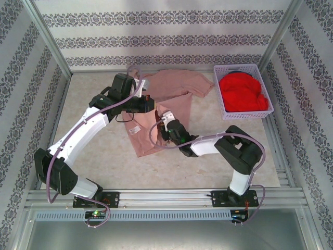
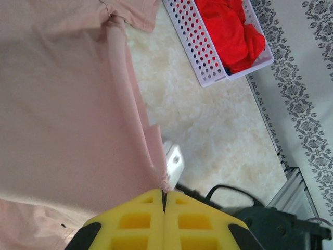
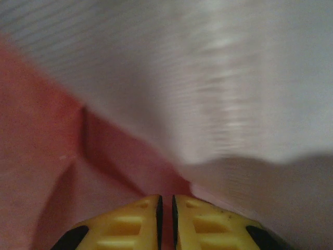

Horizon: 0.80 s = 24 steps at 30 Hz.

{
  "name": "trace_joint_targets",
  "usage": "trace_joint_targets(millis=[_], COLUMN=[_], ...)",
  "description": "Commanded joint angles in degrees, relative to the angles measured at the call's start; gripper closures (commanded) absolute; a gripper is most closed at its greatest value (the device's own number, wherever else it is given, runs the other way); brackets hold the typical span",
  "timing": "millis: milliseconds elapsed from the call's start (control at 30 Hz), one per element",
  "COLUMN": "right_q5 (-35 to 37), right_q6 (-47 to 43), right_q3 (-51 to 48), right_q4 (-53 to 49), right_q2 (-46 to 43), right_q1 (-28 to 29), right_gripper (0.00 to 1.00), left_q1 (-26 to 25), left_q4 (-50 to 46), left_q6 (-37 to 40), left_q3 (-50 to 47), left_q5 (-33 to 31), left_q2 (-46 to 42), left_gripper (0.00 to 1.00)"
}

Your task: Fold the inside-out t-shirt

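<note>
The shirt (image 1: 174, 86) is being clamped at its edge by the left gripper (image 2: 164, 197), likely for folding; the right gripper (image 3: 165, 200), fingers nearly together, is being pressed into it, hold unclear.

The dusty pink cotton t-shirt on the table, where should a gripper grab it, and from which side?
Probably the hem corner nearest the arms on the dusty salmon-pink cotton t-shirt: it lies flat and uncovered on the table, so a gripper could come from the near side and pinch the edge. The middle looks bunched.
</note>
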Motion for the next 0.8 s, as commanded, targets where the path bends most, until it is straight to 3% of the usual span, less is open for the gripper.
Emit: trace_joint_targets(millis=[0, 333, 500, 767], right_q5=[-5.4, -6.8, 0.8, -14.4], right_q6=[-2.6, -5.0, 6.2, 4.0], right_q3=[2.3, 12.5, 12.6, 2.8], right_q4=[5.5, 10.4, 10.1, 14.1], right_q2=[3.2, 11.6, 13.1, 6.6], right_q1=[1.5, 0.7, -3.5, -9.0], right_gripper=[0.82, 0.79, 0.77, 0.68], left_q1=[0.2, 0.2, 0.1, 0.2], left_q4=[-1.2, -5.0, -7.0, -9.3], left_q6=[-1.1, -0.6, 0.8, 7.4], left_q3=[2.6, 4.9, 6.1, 6.7], left_q5=[2.1, 2.0, 0.8, -3.2], left_q2=[-1.3, -2.3, -4.4, -6.1], left_gripper=[1.0, 1.0, 1.0, 1.0])
